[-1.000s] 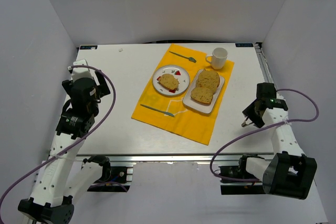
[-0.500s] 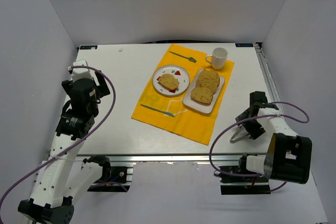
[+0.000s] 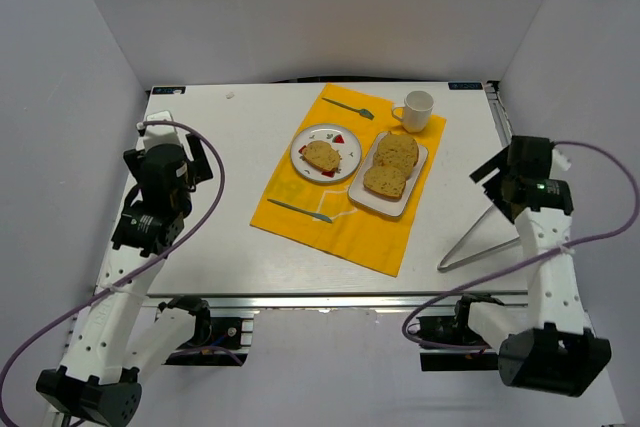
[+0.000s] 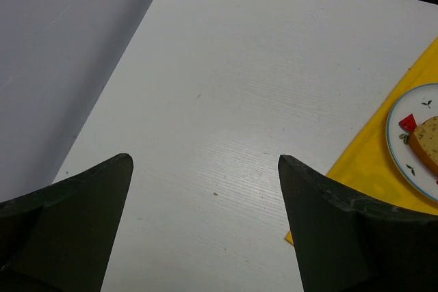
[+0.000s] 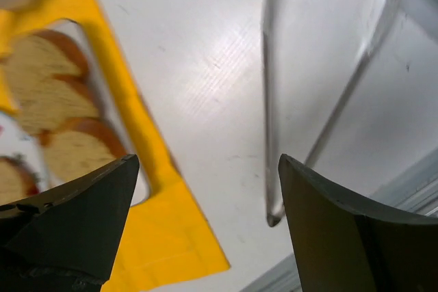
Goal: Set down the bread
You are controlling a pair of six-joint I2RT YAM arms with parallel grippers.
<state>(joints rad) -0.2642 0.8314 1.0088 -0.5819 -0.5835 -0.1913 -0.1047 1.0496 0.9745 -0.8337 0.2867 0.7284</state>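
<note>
Right claw (image 5: 205,169) is hanging with jaws spread, gripping nothing, above the table's (image 3: 220,177) right side; left claw (image 4: 205,169) is gaping likewise at the left. The bread (image 3: 321,155), oval and golden-tan with a brown crust, is lying on the round white plate (image 3: 297,147). A near slice (image 3: 384,182) and far slice (image 3: 398,150) are overlapping on the rectangular white tray (image 3: 378,202) just right of it. Both dishes are sitting on a yellow mat (image 3: 340,232). V-shaped metal tongs (image 3: 480,239) are lying below the right claw.
</note>
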